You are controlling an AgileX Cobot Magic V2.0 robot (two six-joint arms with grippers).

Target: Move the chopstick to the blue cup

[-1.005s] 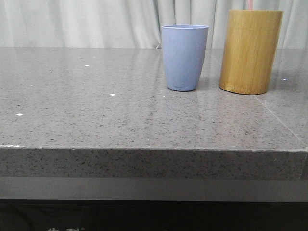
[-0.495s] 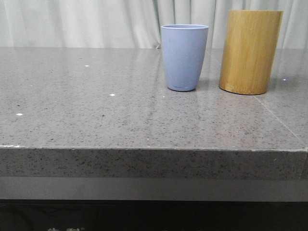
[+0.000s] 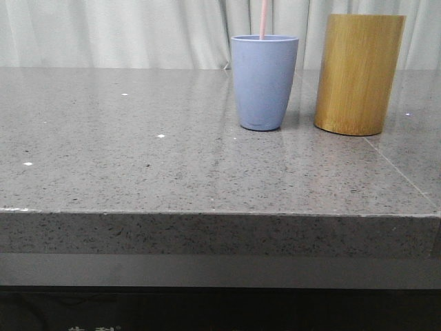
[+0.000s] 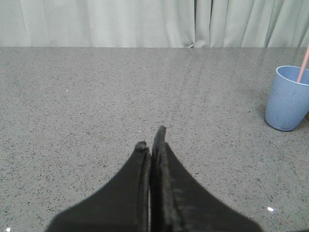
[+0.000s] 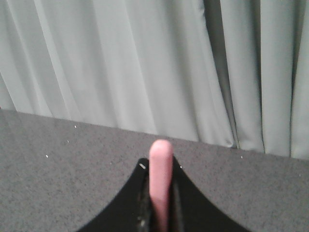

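- Where the right wrist view looks along its own fingers, the right gripper (image 5: 159,193) is clamped on the chopstick (image 5: 160,183), the pale pink stick standing between the two dark fingers with its rounded end rising past their tips.
- Beyond that gripper lie the grey speckled table (image 5: 58,164) and the pale curtain (image 5: 120,63).
- In the left wrist view the left gripper (image 4: 152,140) has its two black fingers pressed together, nothing between them, low over the bare table (image 4: 96,96).
- From there the blue cup (image 4: 288,99) stands well apart from the left gripper, and the chopstick (image 4: 304,65) slants down into its mouth.
- In the front view the chopstick (image 3: 263,18) comes down from the upper edge of the picture and passes behind the rim of the blue cup (image 3: 264,83); its lower end is hidden by the cup wall, so how deep it reaches cannot be told.
- The blue cup stands upright on the table (image 3: 138,158), toward the far side.
- Just beside it, on its right and not touching, stands the taller bamboo cylinder (image 3: 358,72), also upright.
- The curtain (image 3: 117,34) hangs behind the table.
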